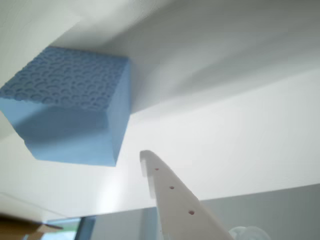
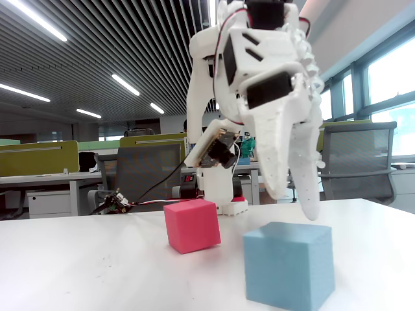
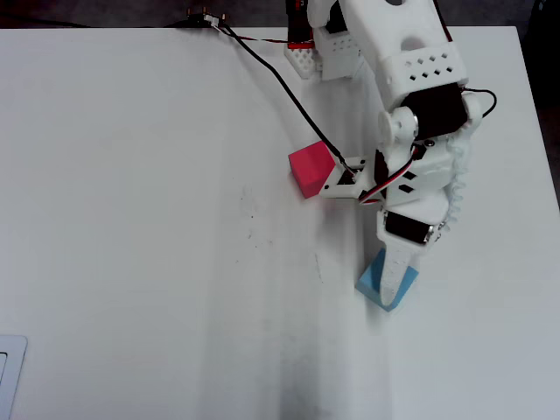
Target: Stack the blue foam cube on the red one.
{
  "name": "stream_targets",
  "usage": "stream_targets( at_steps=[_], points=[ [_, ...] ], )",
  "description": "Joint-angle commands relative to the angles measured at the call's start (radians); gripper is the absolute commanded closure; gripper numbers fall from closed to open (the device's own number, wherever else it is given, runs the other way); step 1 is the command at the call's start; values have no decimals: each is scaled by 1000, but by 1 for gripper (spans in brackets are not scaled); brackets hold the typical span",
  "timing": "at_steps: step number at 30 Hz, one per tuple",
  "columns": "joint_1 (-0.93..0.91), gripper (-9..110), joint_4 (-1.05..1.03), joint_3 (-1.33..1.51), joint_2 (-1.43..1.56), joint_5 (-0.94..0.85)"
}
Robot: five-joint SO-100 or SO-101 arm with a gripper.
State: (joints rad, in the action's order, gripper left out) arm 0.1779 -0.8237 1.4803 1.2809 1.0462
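Note:
The blue foam cube (image 2: 288, 265) rests on the white table, near the camera in the fixed view. In the overhead view (image 3: 371, 279) the gripper partly covers it. My gripper (image 2: 297, 206) hangs just above the cube with its jaws a little apart, and holds nothing. In the overhead view the gripper (image 3: 395, 297) lies over the cube's top. The wrist view shows the blue cube (image 1: 70, 110) at upper left and one white finger (image 1: 172, 192) beside it, not touching. The red cube (image 2: 192, 225) sits on the table behind and left of the blue one, also in the overhead view (image 3: 311, 169).
The arm's white base (image 3: 319, 54) stands at the table's far edge, with cables running to a small board (image 3: 206, 17). A flat white object (image 3: 9, 367) lies at the lower left corner. Office chairs (image 2: 360, 159) and desks stand behind the table.

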Motion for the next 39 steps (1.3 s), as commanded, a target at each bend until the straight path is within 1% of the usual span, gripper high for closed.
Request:
stream_targets(
  at_steps=[1,12,18,25,31,39],
  points=[
    [17,61,-2,-72,-12,8],
    [-37,62,37,-92,-77,21],
    [-55,65,49,-87,-81,21],
    [-77,70,51,-61,-81,23],
    [-91,77,61,-29,-83,23],
    [-98,80,83,6,-87,23]
  ],
)
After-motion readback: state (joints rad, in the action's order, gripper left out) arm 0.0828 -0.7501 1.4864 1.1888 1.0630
